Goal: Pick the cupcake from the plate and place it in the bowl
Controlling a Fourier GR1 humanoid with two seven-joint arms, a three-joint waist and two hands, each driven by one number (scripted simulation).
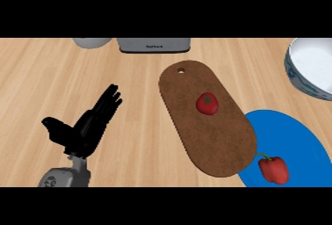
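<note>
Your robot's left hand (81, 129) shows over the wooden counter (39, 79) near its left front area, fingers straight and close together, thumb out to the side, holding nothing; its grey forearm (63, 178) enters from the lower edge. Your right hand is out of the view.

A brown cutting board (201, 132) lies at a slant across the counter's middle, its hole end toward the far edge, with a red tomato (207, 103) sitting on its upper half. The board's near end overlaps the rim of a blue plate (298, 140) at the counter's front right corner. On that plate you see a red bell pepper (273, 169) with a green stem, just beside the board's near end; no cupcake shows on the plate, so you cannot tell where it is.

The white bowl (310, 66) with a patterned blue outer wall stands at the far right corner, cut by the right edge, well apart from the hand. Along the far edge stand a grey appliance (154, 45) and, to its left, a pale round vessel (92, 42), both only partly seen
</note>
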